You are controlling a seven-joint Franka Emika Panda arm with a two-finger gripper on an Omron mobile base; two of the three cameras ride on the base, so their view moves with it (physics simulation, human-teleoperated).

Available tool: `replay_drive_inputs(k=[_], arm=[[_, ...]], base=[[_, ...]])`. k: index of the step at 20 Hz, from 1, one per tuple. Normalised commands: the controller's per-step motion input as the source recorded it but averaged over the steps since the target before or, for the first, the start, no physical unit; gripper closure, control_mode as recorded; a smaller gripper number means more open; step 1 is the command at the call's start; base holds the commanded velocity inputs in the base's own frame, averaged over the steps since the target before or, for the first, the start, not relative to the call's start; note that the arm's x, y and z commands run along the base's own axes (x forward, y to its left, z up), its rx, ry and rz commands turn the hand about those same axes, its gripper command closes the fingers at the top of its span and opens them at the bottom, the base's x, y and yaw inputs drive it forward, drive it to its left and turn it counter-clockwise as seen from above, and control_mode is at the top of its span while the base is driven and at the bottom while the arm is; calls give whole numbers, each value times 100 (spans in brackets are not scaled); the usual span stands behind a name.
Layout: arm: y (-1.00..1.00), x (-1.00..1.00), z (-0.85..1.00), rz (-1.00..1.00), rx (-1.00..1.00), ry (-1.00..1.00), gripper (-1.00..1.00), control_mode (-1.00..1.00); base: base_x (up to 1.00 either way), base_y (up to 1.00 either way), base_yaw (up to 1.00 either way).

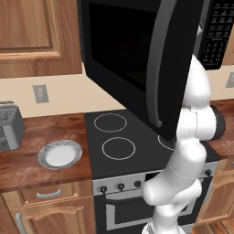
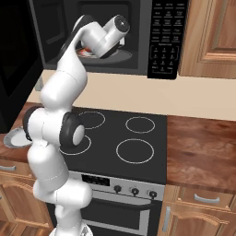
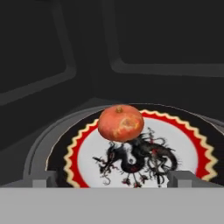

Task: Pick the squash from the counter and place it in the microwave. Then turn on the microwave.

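The squash [image 3: 120, 123], a small orange-red lump, lies on a white plate with a red scalloped rim and a black dragon [image 3: 140, 157], on the turntable inside the microwave [image 2: 166, 37]. My gripper [image 3: 113, 181] is open, its two fingertips [image 3: 43, 183] wide apart just short of the squash and not touching it. The microwave's door [image 1: 137, 59] hangs wide open over the stovetop. In the right base view my arm reaches up into the cavity, and an edge of the red-rimmed plate [image 2: 87, 54] shows under the hand. The wood counter [image 1: 41, 132] lies below.
A grey-rimmed white plate [image 1: 60, 154] and a grey toaster [image 1: 9, 125] stand on the counter left of the black stovetop [image 1: 119, 137]. The open door juts out at arm height. The keypad [image 1: 217, 32] sits at the microwave's right. More counter [image 2: 198, 147] runs to the right of the stove.
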Motion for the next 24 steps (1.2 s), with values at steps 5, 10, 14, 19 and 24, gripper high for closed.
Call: replay_drive_inputs(k=[5, 10, 14, 19, 24], arm=[[0, -24, 0, 0, 5, -7, -100, -100], [-3, -14, 2, 0, 1, -8, -100, -100], [-3, -24, 1, 0, 0, -9, -100, -100], [-16, -23, 0, 0, 1, -4, -100, -100], [-11, -29, 4, 0, 0, -4, -100, -100]], base=[[0, 0, 0], [0, 0, 0], [0, 0, 0], [0, 0, 0], [0, 0, 0]])
